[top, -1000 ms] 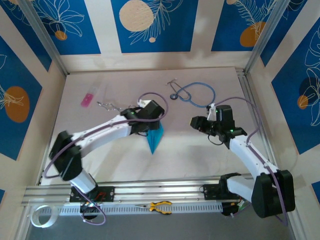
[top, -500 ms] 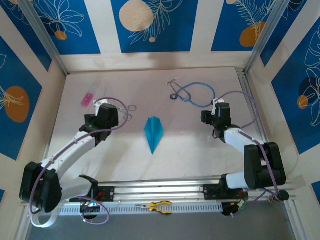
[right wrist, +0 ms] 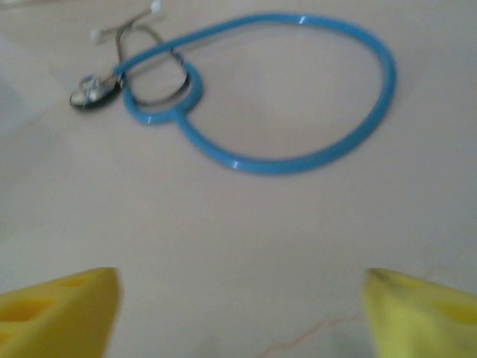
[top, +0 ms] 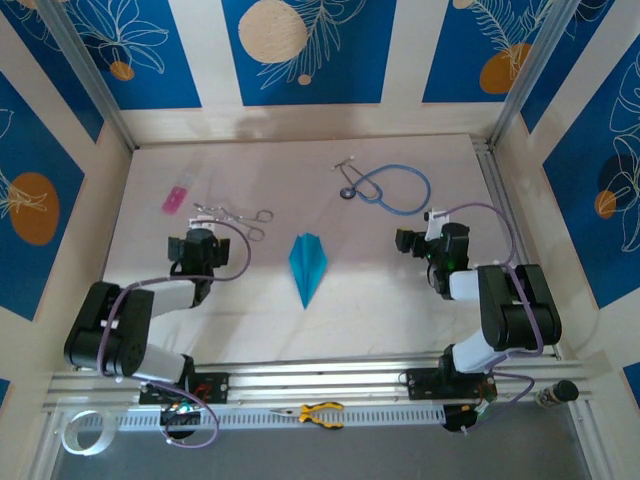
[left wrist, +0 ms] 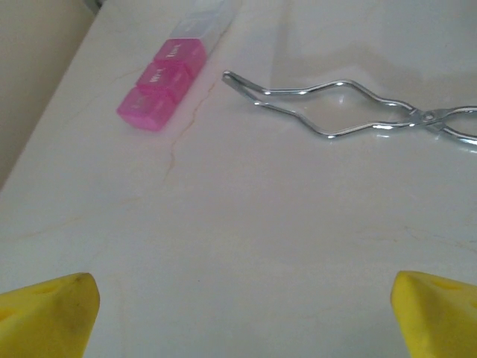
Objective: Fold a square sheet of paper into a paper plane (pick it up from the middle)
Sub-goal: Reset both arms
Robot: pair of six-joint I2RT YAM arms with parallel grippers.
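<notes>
1. paper plane (top: pixel 307 265): cyan dart lying flat mid-tabletop (top: pixel 380 300). Long tip points toward the near edge, centre crease visible. Nothing is touching it.
2. vs a second ago: left gripper (left wrist: pixel 242 317) was right over the plane then. Now it's off, and the arm is folded back to the left side. Plane sits in the same spot as half a second ago.
3. Right gripper (right wrist: pixel 240 313) has pulled back too, with the arm tucked in on the right. It reached further toward centre before.
4. Left fingers (left wrist: pixel 45 313) are wide apart with nothing between them, just bare tabletop. Right fingers (right wrist: pixel 56 313) are the same, spread and holding nothing.
5. Writing: the pink compartment box (left wrist: pixel 160 93) has lettering on its lids in the left wrist view, too blurred to read.
6. Room: bare tabletop on every side of the plane, both arms well apart from it.
7. Metal forceps (left wrist: pixel 414 115) lie ahead of the left gripper, near the pink box but not touching it.
8. Blue-tubed stethoscope (right wrist: pixel 257 165) lies ahead of the right gripper, toward the far right, well apart from the plane.
9. Edges: blue patterned walls (top: pixel 310 50) close the tabletop on the left, far and right sides. An aluminium rail (top: pixel 300 380) runs along the near edge, and yellow-handled pliers (top: pixel 320 412) lie on the slotted strip just in front of it.
</notes>
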